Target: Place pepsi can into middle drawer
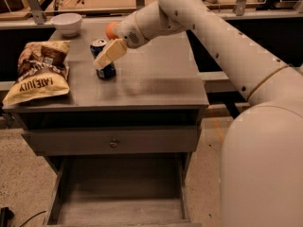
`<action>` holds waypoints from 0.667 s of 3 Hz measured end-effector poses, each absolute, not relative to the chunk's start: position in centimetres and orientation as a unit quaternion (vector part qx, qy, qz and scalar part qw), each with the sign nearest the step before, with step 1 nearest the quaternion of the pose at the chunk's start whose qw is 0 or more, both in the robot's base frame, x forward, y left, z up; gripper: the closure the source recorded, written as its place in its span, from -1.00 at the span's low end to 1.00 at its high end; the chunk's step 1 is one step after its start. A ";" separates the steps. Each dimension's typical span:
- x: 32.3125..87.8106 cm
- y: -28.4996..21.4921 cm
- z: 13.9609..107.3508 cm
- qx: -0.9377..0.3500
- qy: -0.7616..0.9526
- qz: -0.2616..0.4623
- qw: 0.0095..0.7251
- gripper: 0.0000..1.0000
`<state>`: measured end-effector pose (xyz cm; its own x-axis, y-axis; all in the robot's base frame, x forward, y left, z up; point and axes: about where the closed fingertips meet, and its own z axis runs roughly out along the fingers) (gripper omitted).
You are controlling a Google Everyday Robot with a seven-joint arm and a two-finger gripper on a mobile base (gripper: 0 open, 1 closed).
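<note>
The pepsi can stands upright, top up, the hand against it, grip impossible to tell.

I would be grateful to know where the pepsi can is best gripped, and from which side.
Probably the round side wall at mid-height, from the picture's right, where the gripper hangs close by the pepsi can. The can stands upright, and the chip bag lies on its other side.

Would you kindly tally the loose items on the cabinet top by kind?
pepsi can: 1
orange: 1
chip bag: 1
white bowl: 1
Total: 4
The gripper is at the pepsi can, over the cabinet top.
</note>
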<state>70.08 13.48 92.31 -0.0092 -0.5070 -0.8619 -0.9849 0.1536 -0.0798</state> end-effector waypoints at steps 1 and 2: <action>71.0 15.0 90.4 -0.595 0.652 0.291 0.369 -0.67; 71.3 15.7 89.3 -0.610 0.653 0.284 0.348 -0.20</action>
<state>71.33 15.74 89.29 -0.0139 -0.5985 -0.8010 -0.9942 0.0939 -0.0529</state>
